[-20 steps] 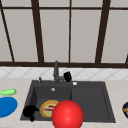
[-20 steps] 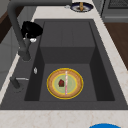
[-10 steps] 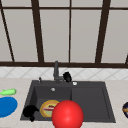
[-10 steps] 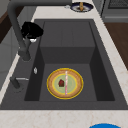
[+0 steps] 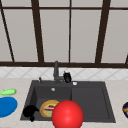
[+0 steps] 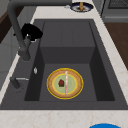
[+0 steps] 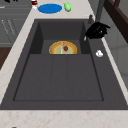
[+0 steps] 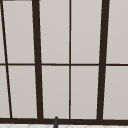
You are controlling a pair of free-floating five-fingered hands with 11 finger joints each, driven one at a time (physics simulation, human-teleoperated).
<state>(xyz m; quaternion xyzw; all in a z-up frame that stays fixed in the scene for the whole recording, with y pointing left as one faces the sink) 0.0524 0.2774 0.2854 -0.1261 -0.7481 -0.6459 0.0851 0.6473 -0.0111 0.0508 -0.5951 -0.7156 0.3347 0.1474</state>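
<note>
Your right hand [image 5: 67,77], fingers curled, is beside the faucet [image 5: 56,72] at the sink's [image 5: 90,100] back edge; swing it gently. Left hand [image 5: 30,111] hangs curled, holding nothing, at the front-left corner.

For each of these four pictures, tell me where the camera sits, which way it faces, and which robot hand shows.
Front view: faces the dark grey sink and window; left robot hand at the sink's front-left corner, right robot hand by the dark grey faucet.
Left side view: looks along the sink from its left; right robot hand beside the faucet.
Right side view: looks from the sink's right; right robot hand.
Upper view: faces the window above the sink.
Shared: both side views show the round yellow-rimmed plate.
</note>
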